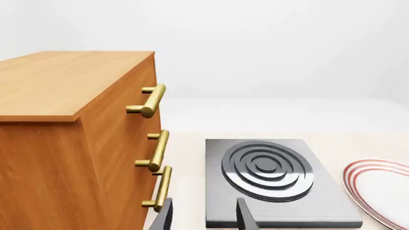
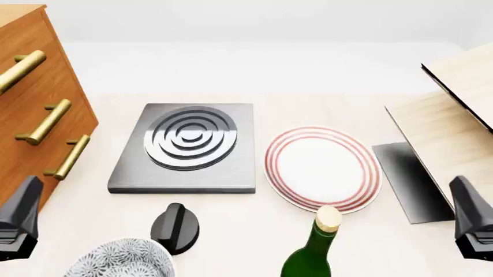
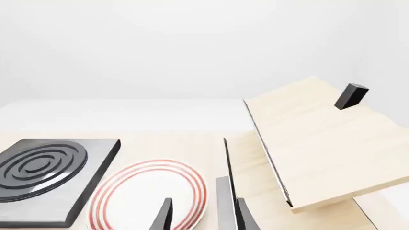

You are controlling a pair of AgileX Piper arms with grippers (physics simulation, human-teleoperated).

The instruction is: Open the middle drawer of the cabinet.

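The cabinet (image 2: 31, 34) is tall, orange-brown wood, at the table's left edge, also the cabinet (image 1: 64, 86) in the left wrist view. Three brass bar handles are stacked on its front. The middle drawer (image 2: 45, 122) carries the second handle and sits flush with the other two fronts; in the left wrist view the middle drawer (image 1: 157, 151) is ahead of the fingers, to one side. My left gripper (image 1: 204, 218) is open and empty, short of the cabinet front, at the near left corner (image 2: 27, 199). My right gripper (image 3: 201, 215) is open and empty at the near right (image 2: 463, 196).
A grey hob (image 2: 185, 144) with concentric rings lies beside the cabinet. A red-rimmed plate (image 2: 322, 167) is to its right. A pale wooden box (image 2: 454, 115) with raised lid stands at far right. A black knob (image 2: 175, 228), patterned bowl (image 2: 119, 259) and green corked bottle (image 2: 312, 257) line the near edge.
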